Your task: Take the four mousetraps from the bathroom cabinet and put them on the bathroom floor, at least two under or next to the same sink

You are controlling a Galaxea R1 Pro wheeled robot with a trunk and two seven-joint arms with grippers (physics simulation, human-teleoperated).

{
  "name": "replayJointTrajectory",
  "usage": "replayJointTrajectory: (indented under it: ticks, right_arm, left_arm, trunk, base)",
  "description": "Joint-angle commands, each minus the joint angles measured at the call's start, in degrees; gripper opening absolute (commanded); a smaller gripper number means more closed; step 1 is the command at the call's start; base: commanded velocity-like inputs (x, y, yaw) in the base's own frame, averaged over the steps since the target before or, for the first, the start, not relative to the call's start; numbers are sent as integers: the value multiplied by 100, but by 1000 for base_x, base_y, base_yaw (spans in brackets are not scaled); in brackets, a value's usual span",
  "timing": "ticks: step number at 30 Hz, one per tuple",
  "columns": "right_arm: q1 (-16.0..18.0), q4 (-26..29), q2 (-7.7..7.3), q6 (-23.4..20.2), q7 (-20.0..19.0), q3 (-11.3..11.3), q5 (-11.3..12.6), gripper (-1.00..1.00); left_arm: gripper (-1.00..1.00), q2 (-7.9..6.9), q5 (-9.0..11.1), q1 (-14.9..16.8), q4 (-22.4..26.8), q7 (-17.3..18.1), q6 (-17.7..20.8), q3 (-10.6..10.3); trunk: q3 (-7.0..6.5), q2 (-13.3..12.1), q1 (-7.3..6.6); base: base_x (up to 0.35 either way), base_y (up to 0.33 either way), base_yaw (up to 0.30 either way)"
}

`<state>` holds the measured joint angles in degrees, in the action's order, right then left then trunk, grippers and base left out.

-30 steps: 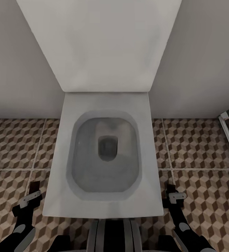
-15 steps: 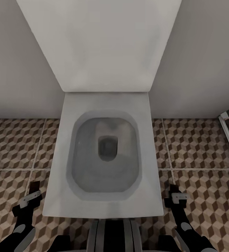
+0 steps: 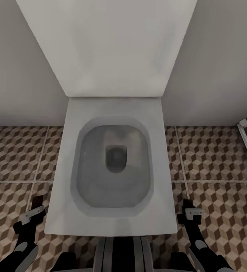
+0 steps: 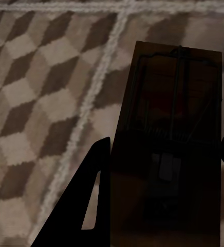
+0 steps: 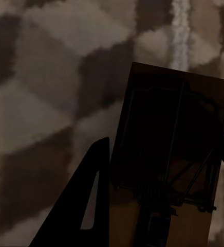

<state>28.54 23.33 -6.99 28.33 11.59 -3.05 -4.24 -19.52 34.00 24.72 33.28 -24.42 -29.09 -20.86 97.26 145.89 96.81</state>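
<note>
I count two flat dark-brown rectangular mousetraps with thin metal wire parts: one between my left fingers, one between my right fingers. One white square-edged ceramic toilet. One brown-and-beige cube-patterned tiled floor. Two black-and-grey arms, left, right.

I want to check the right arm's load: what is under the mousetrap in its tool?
Under the mousetrap held in the right tool lies cube-patterned bathroom floor with a pale grout line. The trap hides the floor directly beneath it.

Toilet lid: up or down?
Up. The toilet lid leans back against the wall, leaving the bowl exposed with its drain visible, above the bathroom floor.
</note>
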Motion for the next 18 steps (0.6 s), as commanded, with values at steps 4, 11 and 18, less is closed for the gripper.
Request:
replayJointTrajectory:
  ticks: [4,11,18]
  right_arm:
    - [1,-4,-4,3,37,-29,-33,-100]
    - [1,-4,-4,4,37,-29,-33,-100]
    - [2,-4,-4,6,36,-29,-33,-100]
  left_arm:
    - [-100,-4,19,5,3,-50,-17,-56]
    - [-100,-8,19,5,3,-46,-25,-50]
    - [-100,-8,19,4,3,-46,-26,-48]
  trunk:
    - [3,1,-1]
    - [3,1,-1]
    - [3,1,-1]
  base:
    - [0,0,0]
    - [-100,0,0]
    - [-41,0,0]
